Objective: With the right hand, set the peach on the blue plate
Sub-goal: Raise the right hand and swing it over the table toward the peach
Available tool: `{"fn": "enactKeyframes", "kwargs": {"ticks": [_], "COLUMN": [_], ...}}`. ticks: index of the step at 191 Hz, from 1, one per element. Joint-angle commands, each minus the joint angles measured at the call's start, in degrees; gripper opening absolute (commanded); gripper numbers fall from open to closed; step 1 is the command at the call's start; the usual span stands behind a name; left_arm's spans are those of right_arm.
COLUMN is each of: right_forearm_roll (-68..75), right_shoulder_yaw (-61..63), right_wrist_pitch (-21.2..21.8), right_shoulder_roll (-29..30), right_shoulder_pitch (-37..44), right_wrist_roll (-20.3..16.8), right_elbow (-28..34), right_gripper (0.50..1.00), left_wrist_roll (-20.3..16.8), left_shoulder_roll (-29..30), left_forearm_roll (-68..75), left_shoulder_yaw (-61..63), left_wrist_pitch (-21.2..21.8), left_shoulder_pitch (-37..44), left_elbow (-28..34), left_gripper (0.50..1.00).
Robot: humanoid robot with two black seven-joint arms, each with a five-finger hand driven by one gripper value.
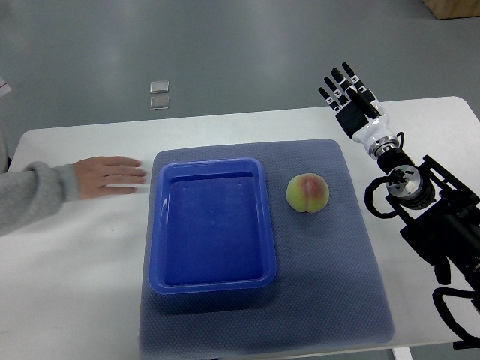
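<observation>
Right hand: the right hand (349,96) is up at the far right of the table, fingers stretched out straight and wide, holding nothing, its arm running back to the near right edge.

Peach: the peach (307,193) sits on the grey mat (352,285), right of centre, well apart from the hand and nearer than it.

Blue plate: the blue plate (212,225), really a deep rectangular tray with raised walls, lies just left of the peach with a strip of mat between them. Nothing in it.

Left hand: not on show at all.

Person: and here's a wrinkle, a person's hand (111,177) in a grey sleeve lies flat on the white table (75,285) at far left, just beside the tray's far-left corner.

Stage: I'd call this the very start, reach not yet made, peach untouched.

Risk, the roll: a round fruit on a flat mat; a fingertip arriving off-centre could nudge it away, likely toward the tray wall or off to the near side.

Risk, the grip: the fingers have to wrap right round it; close too shallow and it may squirt out.

Risk, the wall: carried too low, the peach or the fingers could clip the tray's right wall and shove the tray left, toward that resting hand.

Risk, the release: dropped from height, it may bounce or roll inside the tray.
</observation>
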Motion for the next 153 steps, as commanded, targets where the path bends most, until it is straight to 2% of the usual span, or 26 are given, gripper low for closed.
{"fn": "enactKeyframes", "kwargs": {"ticks": [1, 89, 113, 114, 134, 144, 145, 153], "right_forearm_roll": [0.0, -3.1, -9.8, -14.0, -24.8, -24.8, -29.9, -33.7], "right_shoulder_yaw": [0.0, -3.3, -8.2, -10.5, -16.1, -16.1, -19.2, -22.4], "right_wrist_pitch": [0.0, 0.4, 0.6, 0.7, 1.0, 1.0, 2.2, 4.2], "right_shoulder_roll": [0.0, -1.2, -4.0, -5.7, -9.0, -9.0, -10.5, -11.9], "right_shoulder_pitch": [0.1, 2.5, 4.6, 6.0, 9.9, 9.9, 12.5, 14.8], "right_wrist_roll": [0.0, -0.2, -0.3, -0.4, -0.6, -0.6, -0.9, -0.9], "right_elbow": [0.0, 0.4, 1.3, 2.4, 3.5, 3.5, 3.7, 4.2], "right_gripper": [0.932, 0.932, 0.932, 0.932, 0.932, 0.932, 0.932, 0.932], "left_wrist_roll": [0.0, 0.0, 0.0, 0.0, 0.0, 0.0, 0.0, 0.0], "left_shoulder_roll": [0.0, 0.0, 0.0, 0.0, 0.0, 0.0, 0.0, 0.0], "left_forearm_roll": [0.0, -0.1, 0.0, -0.1, -0.1, -0.1, -0.1, -0.1], "left_shoulder_yaw": [0.0, -0.2, -0.2, -0.2, -0.2, -0.2, -0.2, -0.2], "left_wrist_pitch": [0.0, 0.0, 0.0, 0.0, 0.0, 0.0, 0.0, 0.0], "left_shoulder_pitch": [0.0, 0.0, 0.0, 0.0, 0.0, 0.0, 0.0, 0.0], "left_elbow": [0.0, 0.1, 0.1, 0.1, 0.0, 0.0, 0.0, -0.1], "left_gripper": [1.0, 1.0, 1.0, 1.0, 1.0, 1.0, 1.0, 1.0]}}
